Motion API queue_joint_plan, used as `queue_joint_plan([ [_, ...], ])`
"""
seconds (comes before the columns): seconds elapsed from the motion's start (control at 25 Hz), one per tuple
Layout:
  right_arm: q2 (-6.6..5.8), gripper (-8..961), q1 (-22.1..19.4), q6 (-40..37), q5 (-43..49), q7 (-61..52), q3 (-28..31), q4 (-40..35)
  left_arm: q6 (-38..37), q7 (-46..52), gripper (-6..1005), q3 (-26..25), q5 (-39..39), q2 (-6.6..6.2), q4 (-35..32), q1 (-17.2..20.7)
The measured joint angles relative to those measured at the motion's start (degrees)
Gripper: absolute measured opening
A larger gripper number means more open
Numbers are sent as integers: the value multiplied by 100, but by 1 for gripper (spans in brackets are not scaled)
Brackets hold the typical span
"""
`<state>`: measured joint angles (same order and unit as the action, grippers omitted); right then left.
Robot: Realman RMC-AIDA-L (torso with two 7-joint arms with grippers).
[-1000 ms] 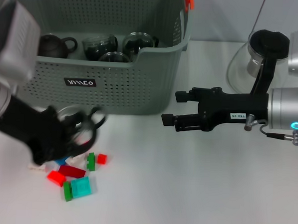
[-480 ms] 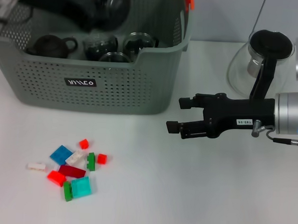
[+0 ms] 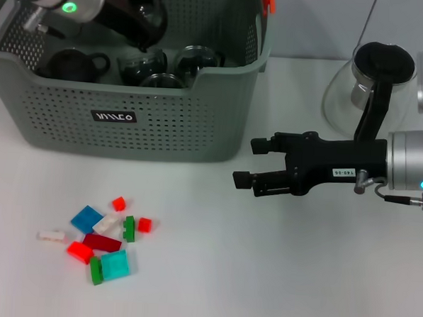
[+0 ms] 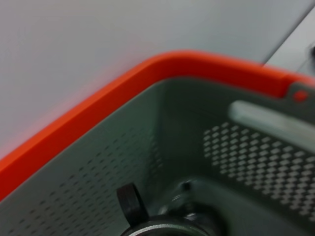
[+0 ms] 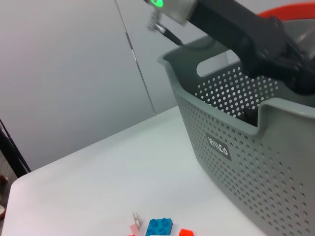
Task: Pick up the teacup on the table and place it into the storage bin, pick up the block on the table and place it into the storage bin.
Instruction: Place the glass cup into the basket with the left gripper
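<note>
The bin is already crowded: a dark teapot and several glass cups sit on its floor. The left gripper hangs over the bin's inside, clamped on a dark glass teacup. The risk, as I judge it, is a release from this height: the teacup could strike the cups below, chip glass, or tip onto its side. A descent straight down could also knock the teacup against what sits under it, since there is little bare floor there. The left wrist view shows only the bin's wall, its orange rim and a dark cup top just below the camera, so clearance there cannot be read.

The right gripper hovers with jaws apart over bare table, beside the bin's front corner. The blocks lie in a loose pile on the table in front of the bin, well apart from it, toward the robot's left; small and crowded, one could slip or drag its neighbours when gripped
</note>
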<state>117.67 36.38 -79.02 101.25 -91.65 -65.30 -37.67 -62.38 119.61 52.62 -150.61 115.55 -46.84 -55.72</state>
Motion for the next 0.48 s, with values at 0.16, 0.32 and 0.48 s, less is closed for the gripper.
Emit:
queue_joint_plan([
  [0.16, 1, 914, -2, 0, 0, -1, 0, 3, 711, 98, 39, 44, -419, 28, 494, -153],
  [0.32, -2, 914, -7, 0, 0, -2, 0, -1, 1155, 163, 39, 92, -658, 75, 749, -206],
  [0.48, -4, 914, -4, 0, 0, -2, -1, 5, 1339, 167, 39, 121, -836, 128, 853, -214],
])
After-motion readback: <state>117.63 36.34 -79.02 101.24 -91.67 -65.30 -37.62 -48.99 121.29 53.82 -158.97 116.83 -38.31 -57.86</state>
